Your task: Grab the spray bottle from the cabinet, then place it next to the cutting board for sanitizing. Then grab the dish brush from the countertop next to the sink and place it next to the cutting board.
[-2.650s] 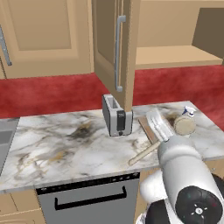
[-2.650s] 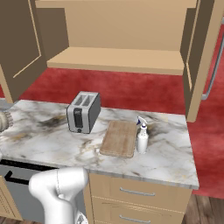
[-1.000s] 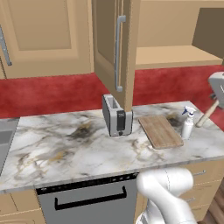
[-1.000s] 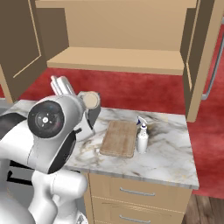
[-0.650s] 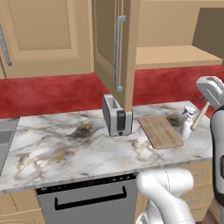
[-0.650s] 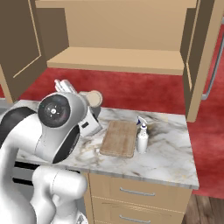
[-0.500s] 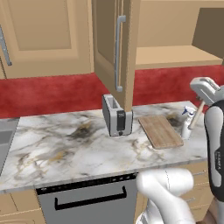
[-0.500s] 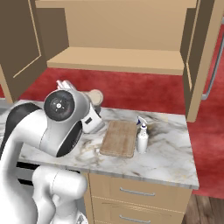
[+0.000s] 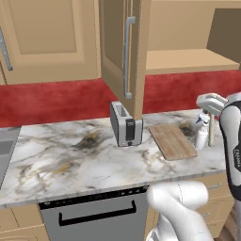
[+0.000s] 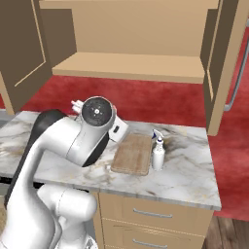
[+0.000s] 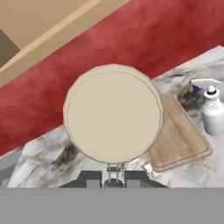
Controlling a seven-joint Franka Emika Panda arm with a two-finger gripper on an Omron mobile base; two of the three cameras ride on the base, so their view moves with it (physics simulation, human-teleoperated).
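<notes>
My gripper (image 11: 113, 178) is shut on the slim handle of the dish brush (image 11: 113, 114), whose round pale head looms close in the hand view. In the left base view the dish brush (image 9: 211, 102) hangs in the air just above and right of the spray bottle (image 9: 202, 134), its handle pointing down. The spray bottle (image 10: 157, 153) stands upright on the countertop (image 9: 70, 160), right beside the cutting board (image 10: 132, 154). From the hand, the cutting board (image 11: 180, 141) and spray bottle (image 11: 214, 114) lie below to the right. The cabinet (image 10: 131, 65) stands open, its shelf bare.
A grey toaster (image 9: 125, 124) stands left of the cutting board (image 9: 172, 141), under the open cabinet door (image 9: 128, 56) with its bar handle. The sink (image 9: 4, 151) edge shows at far left. My arm's big joint (image 10: 97, 114) blocks the counter left of the board.
The arm has moved with the dish brush, and the brush now shows above the spray bottle in the left base view. Bottle, board and toaster have not moved.
</notes>
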